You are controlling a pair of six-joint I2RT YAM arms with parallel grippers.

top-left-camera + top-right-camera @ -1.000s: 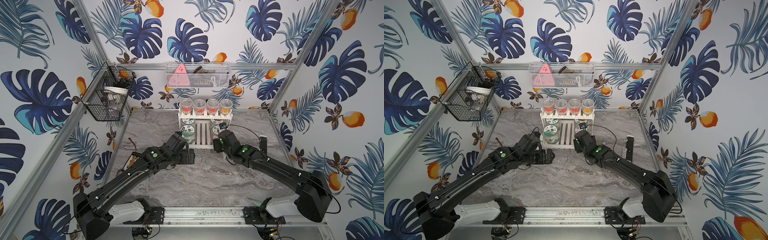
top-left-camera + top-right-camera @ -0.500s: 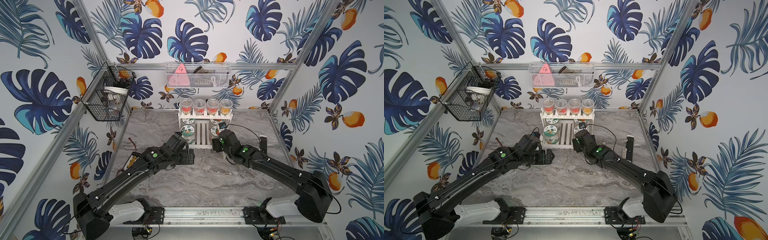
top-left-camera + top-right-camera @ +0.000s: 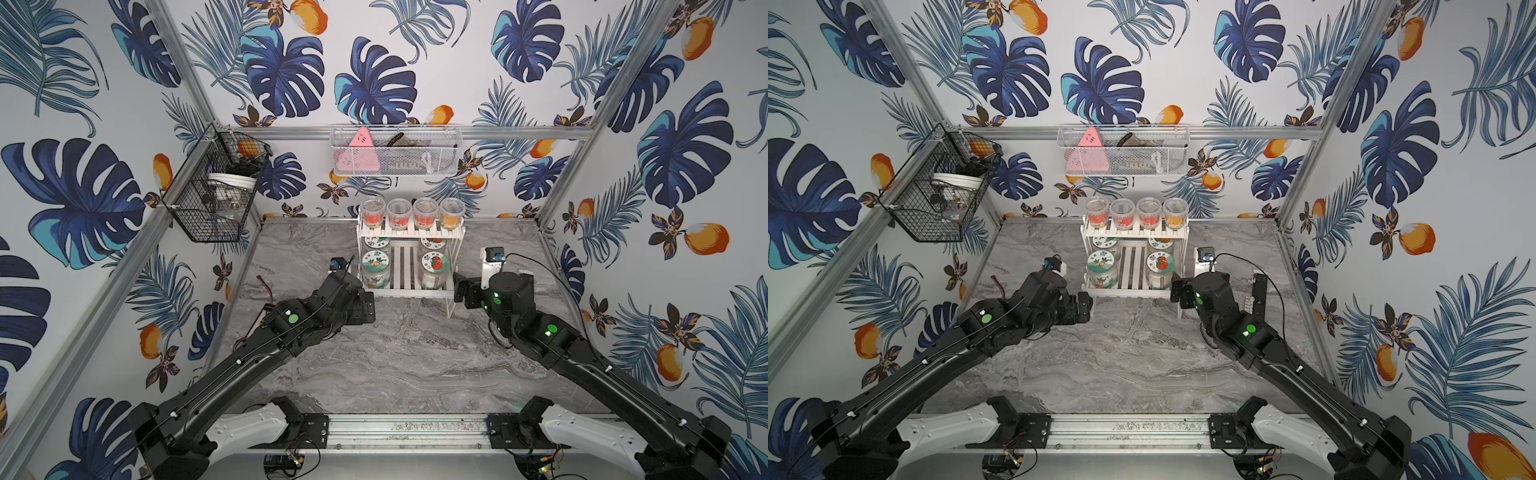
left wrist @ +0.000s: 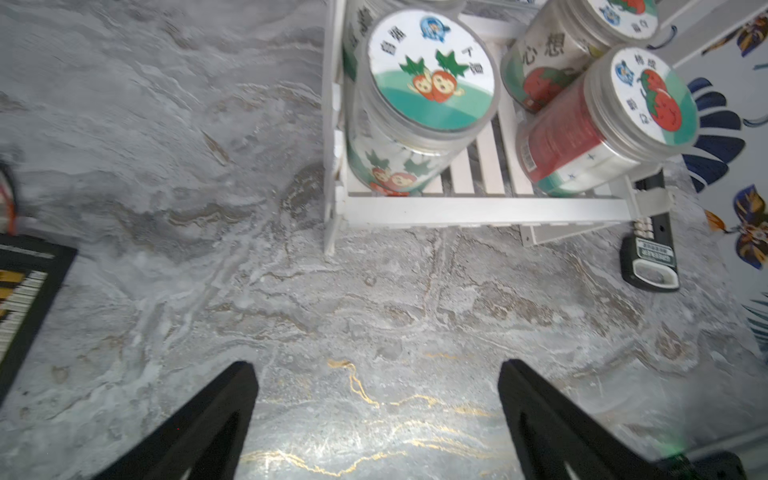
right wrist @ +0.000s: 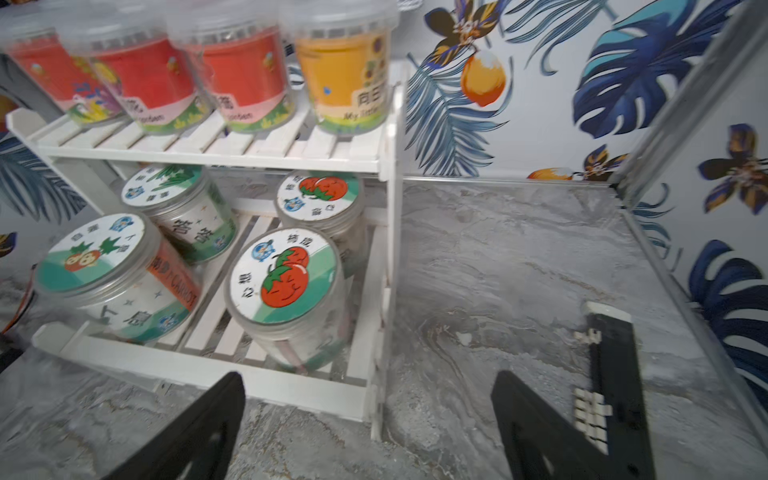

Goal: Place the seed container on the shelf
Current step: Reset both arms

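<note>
Hovering well above the grey marbled bench [image 5: 498,270], the right pincer [image 5: 368,386] has its jaws spread wide with nothing between them. The left pincer [image 4: 376,374] stands equally wide and empty, off the shelf's other front corner.

Just past the right pincer, the white slatted shelf [image 5: 208,160] carries the seed container [image 5: 286,286] upright on its lower tier. It sits at the front right, close behind the front rail and apart from both pincers. The placing looks done, and only a clean retreat seems left.

The container is a clear round jar with a flat tomato-printed lid. It looks stiff, smooth-walled and probably light, so I judge it would slide in a loose hold and could rock on the slats if nudged. The sound place to hold it is across the body just under the lid, approached from the front.

Beside it stands a carrot-lidded jar [image 5: 91,257], with two further jars [image 5: 183,208] behind. Farther back, four tubs [image 5: 245,62] line the upper tier.
</note>
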